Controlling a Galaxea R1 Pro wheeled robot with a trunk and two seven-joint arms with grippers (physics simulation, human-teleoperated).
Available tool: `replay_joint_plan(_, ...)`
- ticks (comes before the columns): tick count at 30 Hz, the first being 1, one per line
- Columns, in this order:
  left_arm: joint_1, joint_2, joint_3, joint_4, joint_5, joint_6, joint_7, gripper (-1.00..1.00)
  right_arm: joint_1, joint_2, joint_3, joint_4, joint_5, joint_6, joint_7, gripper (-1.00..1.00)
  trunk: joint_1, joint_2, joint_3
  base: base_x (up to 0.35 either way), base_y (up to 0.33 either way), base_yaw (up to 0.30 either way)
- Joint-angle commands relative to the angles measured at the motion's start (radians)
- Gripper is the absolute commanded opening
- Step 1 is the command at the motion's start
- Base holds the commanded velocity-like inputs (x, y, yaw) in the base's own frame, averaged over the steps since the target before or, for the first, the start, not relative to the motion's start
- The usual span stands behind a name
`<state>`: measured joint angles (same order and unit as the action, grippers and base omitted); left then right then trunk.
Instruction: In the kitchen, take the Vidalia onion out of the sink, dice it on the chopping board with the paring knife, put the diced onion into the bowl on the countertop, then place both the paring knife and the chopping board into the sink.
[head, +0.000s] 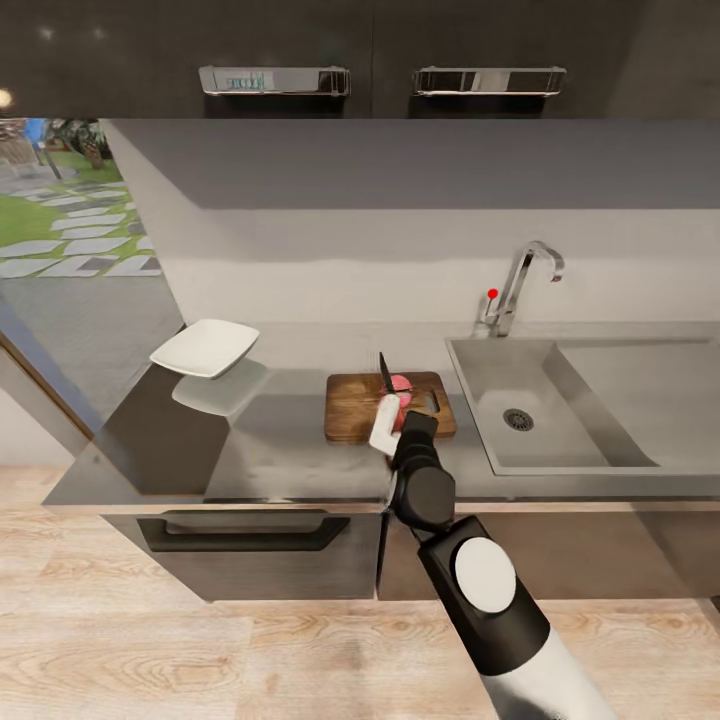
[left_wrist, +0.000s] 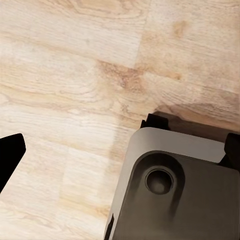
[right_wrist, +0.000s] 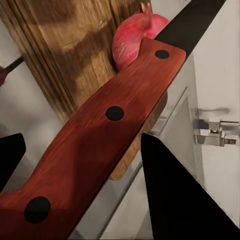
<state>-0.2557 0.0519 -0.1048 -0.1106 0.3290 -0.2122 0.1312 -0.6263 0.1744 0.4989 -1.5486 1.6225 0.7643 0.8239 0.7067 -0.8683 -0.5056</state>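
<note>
The dark wooden chopping board (head: 350, 410) lies on the grey countertop (head: 270, 450), left of the sink (head: 480, 360). On it rests the pinkish-red Vidalia onion (head: 403, 384), which the right wrist view shows close up as the onion (right_wrist: 131, 41) on the board (right_wrist: 65, 55). My right gripper (head: 388, 418) is shut on the paring knife (right_wrist: 115, 132) by its reddish handle. The dark blade (head: 385, 373) points away from me, above and beside the onion. The white bowl (head: 205, 347) sits at the counter's far left. My left gripper (left_wrist: 120, 150) hangs open over the wooden floor.
The chrome faucet (head: 522, 282) with its red-tipped lever stands behind the sink, whose drain (head: 518, 419) is bare. Dark cabinets with a handle (head: 245, 532) run under the counter. Part of my grey base (left_wrist: 175, 190) shows below the left gripper. A window is on the left.
</note>
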Motion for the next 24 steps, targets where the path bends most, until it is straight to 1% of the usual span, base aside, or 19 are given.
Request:
replay_joint_plan(1,0.000,0.000,-0.009,0.000,0.007,-0.003,0.004,1.00,-0.001,0.000,-0.016,-0.001,0.010,0.003,0.011,-1.00,0.000,-0.001,-0.001,0.000,0.000,0.000)
replay_joint_plan(2,0.000,0.000,-0.009,0.000,0.007,-0.003,0.004,1.00,-0.001,0.000,-0.029,-0.001,0.010,0.003,0.011,-1.00,0.000,-0.001,-0.001,0.000,0.000,0.000)
replay_joint_plan(4,0.000,0.000,-0.009,0.000,0.007,-0.003,0.004,1.00,-0.001,0.000,-0.040,-0.001,0.010,0.002,0.011,-1.00,0.000,-0.001,-0.001,0.000,0.000,0.000)
replay_joint_plan(7,0.000,-0.001,-0.009,0.000,0.007,-0.003,0.004,1.00,-0.001,0.000,-0.048,-0.001,0.010,0.002,0.011,-1.00,0.000,-0.001,-0.001,0.000,0.000,0.000)
replay_joint_plan(24,0.000,0.000,-0.009,0.000,0.007,-0.003,0.004,1.00,-0.001,0.000,-0.048,0.001,0.014,0.003,0.011,-1.00,0.000,-0.001,-0.001,0.000,0.000,0.000)
